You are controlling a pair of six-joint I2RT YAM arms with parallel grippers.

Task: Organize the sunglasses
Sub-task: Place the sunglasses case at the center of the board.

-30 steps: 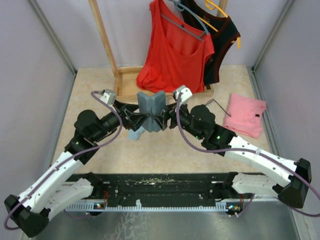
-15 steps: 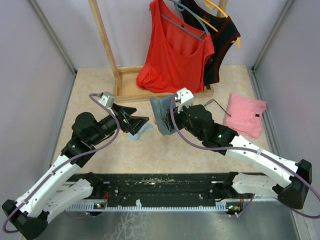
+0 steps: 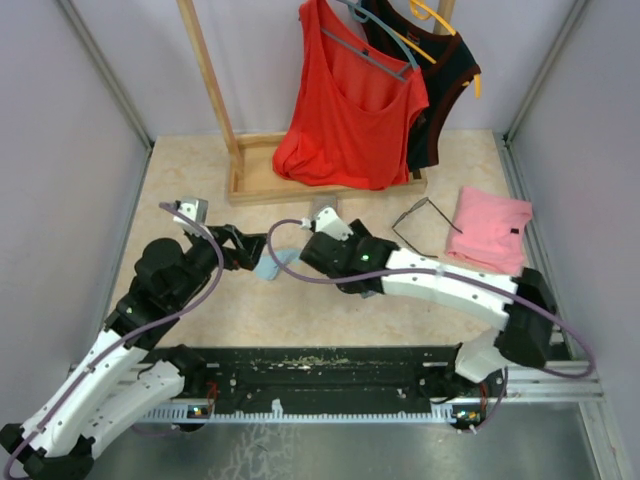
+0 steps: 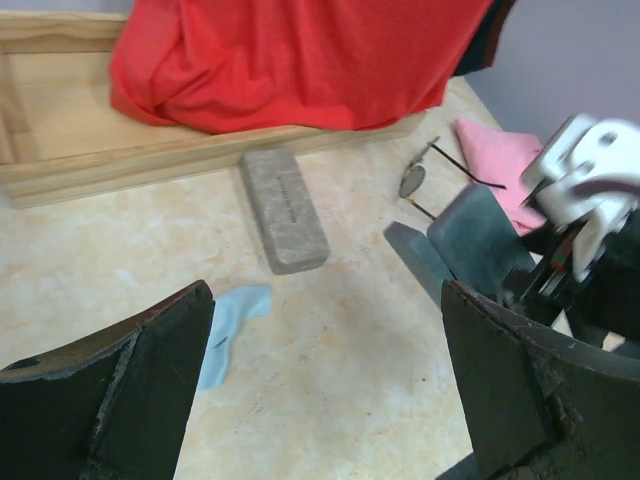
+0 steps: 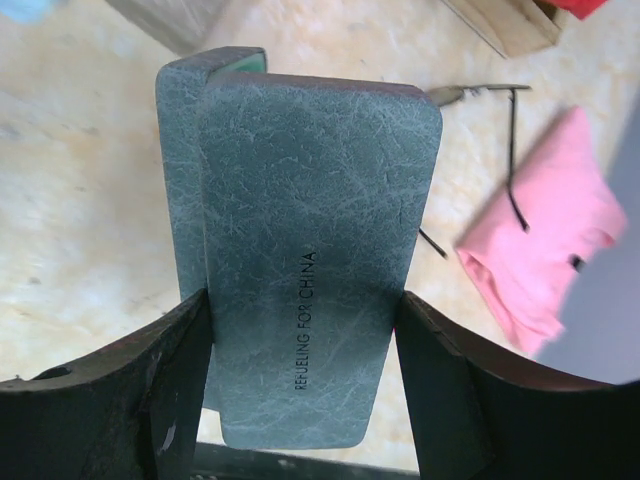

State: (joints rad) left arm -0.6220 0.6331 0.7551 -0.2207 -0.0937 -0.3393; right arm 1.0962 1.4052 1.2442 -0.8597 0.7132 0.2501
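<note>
One pair of sunglasses lies unfolded on the table beside a pink cloth; it also shows in the left wrist view, sunglasses, and the right wrist view, sunglasses. My right gripper is shut on a grey glasses case, held up off the table with its lid slightly ajar. No glasses show inside it. My left gripper is open and holds nothing, high over the table just left of that held case.
A second grey case lies closed near the wooden rack base. A light blue cloth lies by the left finger. A red top and a dark one hang on the rack at the back.
My left gripper opened a little wider and drew back to the left. The right arm carried the case away from the centre, rightward and nearer.
</note>
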